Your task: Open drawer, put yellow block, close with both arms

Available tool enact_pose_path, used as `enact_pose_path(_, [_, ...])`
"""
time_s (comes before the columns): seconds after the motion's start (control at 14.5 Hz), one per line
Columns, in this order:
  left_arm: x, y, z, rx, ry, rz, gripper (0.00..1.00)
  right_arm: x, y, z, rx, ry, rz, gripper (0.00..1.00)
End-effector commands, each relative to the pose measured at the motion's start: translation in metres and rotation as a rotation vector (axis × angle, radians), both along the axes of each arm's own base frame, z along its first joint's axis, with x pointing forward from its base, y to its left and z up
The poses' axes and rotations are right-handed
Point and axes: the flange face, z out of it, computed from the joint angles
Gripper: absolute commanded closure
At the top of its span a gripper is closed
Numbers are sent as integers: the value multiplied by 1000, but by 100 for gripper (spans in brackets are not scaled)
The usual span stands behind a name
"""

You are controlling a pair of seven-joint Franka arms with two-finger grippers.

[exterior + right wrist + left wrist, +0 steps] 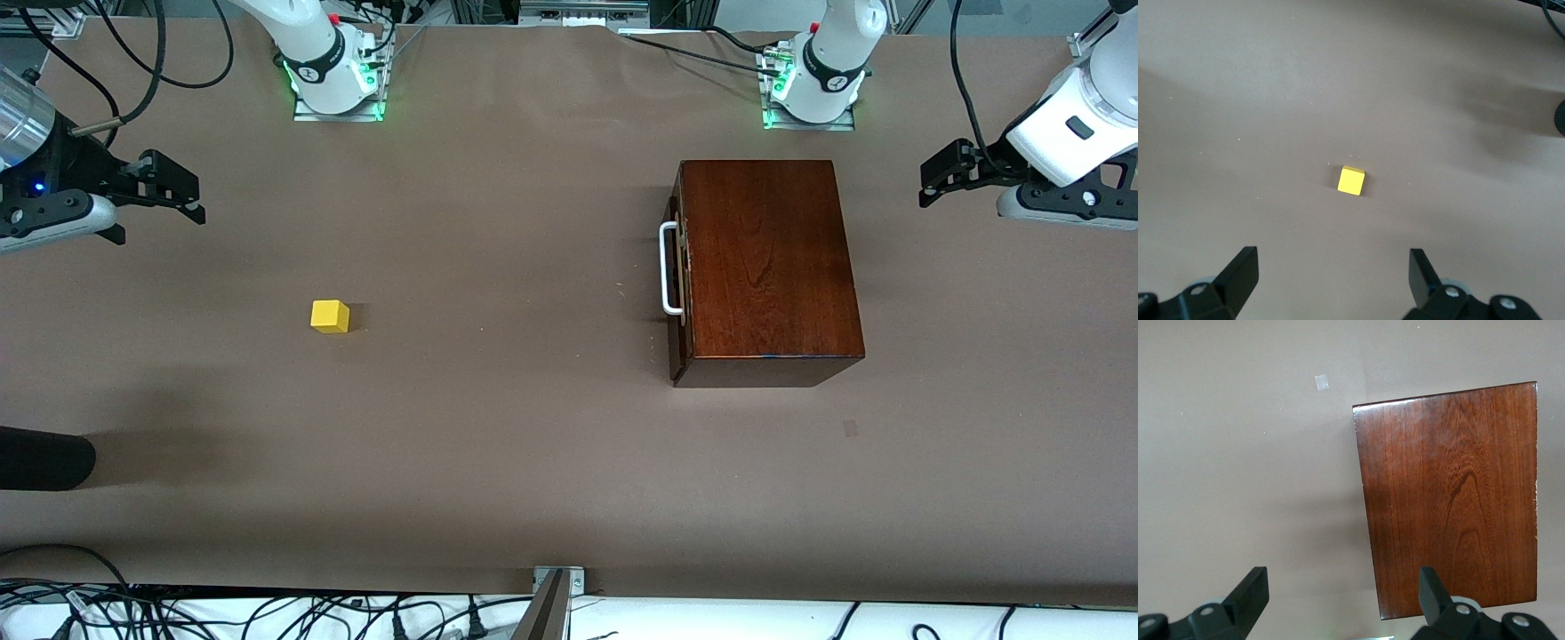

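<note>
Nothing of the task is done yet: the drawer (677, 271) sits shut in the box (765, 267), its white handle (667, 269) facing the right arm's end of the table (533, 444). The block (330, 316) lies bare on the table at about 9 o'clock from the box, well apart from it and slightly nearer the front camera than the handle.

The left gripper (929, 182) hangs in the air near the table's edge at the left arm's end, at about 2 o'clock from the box, fingers (1248, 593) spread and empty; its wrist view looks down on the box's lid. The right gripper (182, 191) hangs over the table at about 10 o'clock from the block, fingers (1241, 273) spread wide and empty, with the block centred in its wrist view.

The step in hand looks to be opening the drawer. That calls for one gripper to come down to the handle, close on its bar and pull toward the right arm's end, while the box is probably steadied.
</note>
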Motion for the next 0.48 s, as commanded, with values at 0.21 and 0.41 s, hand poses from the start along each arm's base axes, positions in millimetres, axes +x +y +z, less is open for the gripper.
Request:
enact_pose_path(0.21, [2,-3,5,4,10,0,0,-2,1,8,19,1,-5,0])
enact_pose_path(0.41, [0,-1,6,5,27,5,0,-2,1,6,17,6,-5,0])
